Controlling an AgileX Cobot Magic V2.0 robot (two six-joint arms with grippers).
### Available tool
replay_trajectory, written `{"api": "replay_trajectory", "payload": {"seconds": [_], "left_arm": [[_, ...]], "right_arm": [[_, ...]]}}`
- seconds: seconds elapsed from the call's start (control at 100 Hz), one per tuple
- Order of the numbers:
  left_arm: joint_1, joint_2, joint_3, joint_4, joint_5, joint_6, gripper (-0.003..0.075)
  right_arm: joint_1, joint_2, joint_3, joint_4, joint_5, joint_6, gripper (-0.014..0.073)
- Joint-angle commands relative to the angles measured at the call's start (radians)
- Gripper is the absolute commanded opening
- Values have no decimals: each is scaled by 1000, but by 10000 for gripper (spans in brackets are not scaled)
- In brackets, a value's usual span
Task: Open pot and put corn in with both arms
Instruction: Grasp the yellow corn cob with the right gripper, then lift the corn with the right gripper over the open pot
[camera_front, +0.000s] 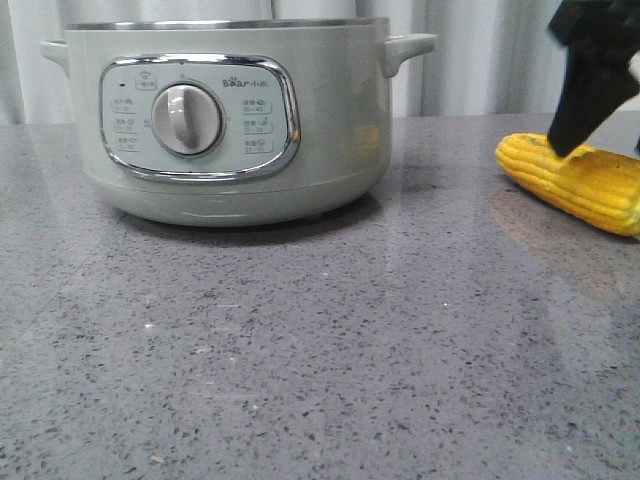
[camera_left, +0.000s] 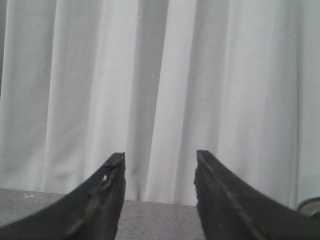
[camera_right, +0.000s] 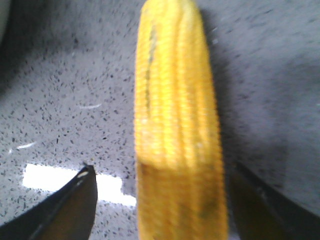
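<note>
The pale-green pot (camera_front: 230, 120) stands at the back left of the table, its dial facing me. Its steel rim runs along the top edge of the front view, and no lid shows there. The yellow corn (camera_front: 575, 180) lies on the table at the right. My right gripper (camera_front: 590, 140) is lowered over it. In the right wrist view the gripper (camera_right: 161, 170) is open, with the corn (camera_right: 175, 100) lying between its fingers. My left gripper (camera_left: 160, 154) is open and empty, raised and facing the curtain. It does not show in the front view.
The grey speckled table (camera_front: 300, 350) stretches toward me in front of the pot. A white curtain (camera_front: 480, 60) hangs behind the table. A small curved metal edge (camera_left: 311, 204) shows at the side of the left wrist view.
</note>
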Motion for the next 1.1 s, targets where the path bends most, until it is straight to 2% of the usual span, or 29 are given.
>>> {"api": "replay_trajectory", "payload": {"seconds": [0.0, 0.1, 0.15, 0.32, 0.41, 0.56, 0.69, 0.89, 1.09], "left_arm": [[-7, -25, -30, 0, -29, -9, 270], [-7, -42, -30, 0, -27, -9, 270], [-7, -47, -30, 0, -27, -9, 270], [-7, -47, -30, 0, -27, -9, 270], [-9, -47, -30, 0, -27, -9, 270], [-47, -47, -30, 0, -27, -9, 270], [-98, -47, -30, 0, -27, -9, 270], [-192, -47, -30, 0, -25, -9, 270], [-264, -47, -30, 0, -25, -9, 270]], "right_arm": [[15, 15, -34, 6, -52, -16, 447], [21, 49, -34, -1, -58, -16, 438], [21, 51, -34, -1, -58, -16, 395], [21, 30, -64, -7, -54, -16, 77], [21, -4, -105, -7, -67, -16, -18], [53, -70, -219, 21, -121, -16, -34], [150, -74, -363, 37, -159, -16, -34], [337, 1, -480, 18, -288, -16, -34], [402, 145, -519, 9, -333, -16, -33]]}}
